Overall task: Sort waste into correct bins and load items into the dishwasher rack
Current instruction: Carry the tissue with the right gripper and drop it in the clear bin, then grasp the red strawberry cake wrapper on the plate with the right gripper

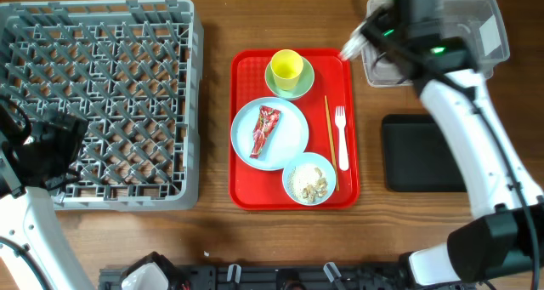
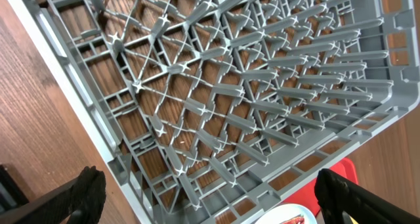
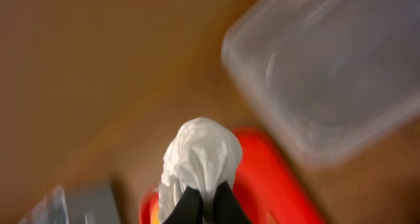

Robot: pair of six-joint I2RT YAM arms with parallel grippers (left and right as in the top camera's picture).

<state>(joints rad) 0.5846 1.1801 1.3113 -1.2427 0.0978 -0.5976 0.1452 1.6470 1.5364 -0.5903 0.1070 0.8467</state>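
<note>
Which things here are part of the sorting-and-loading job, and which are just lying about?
Job: white tissue in the right hand, red wrapper, rice scraps, yellow cup, green saucer, blue plate, small bowl, fork, chopsticks, clear tub, black tray, grey rack.
Lying about: red tray under the dishes, wooden table.

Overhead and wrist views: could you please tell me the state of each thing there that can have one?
tissue: crumpled, held in the air.
right gripper: shut on the tissue.
left gripper: open, holding nothing.
dishwasher rack: no dishes visible in it.
yellow cup: upright on the saucer.
plate: carries the red wrapper.
bowl: holds food scraps.
clear tub: upright, nothing visible inside.
black tray: nothing in it.
</note>
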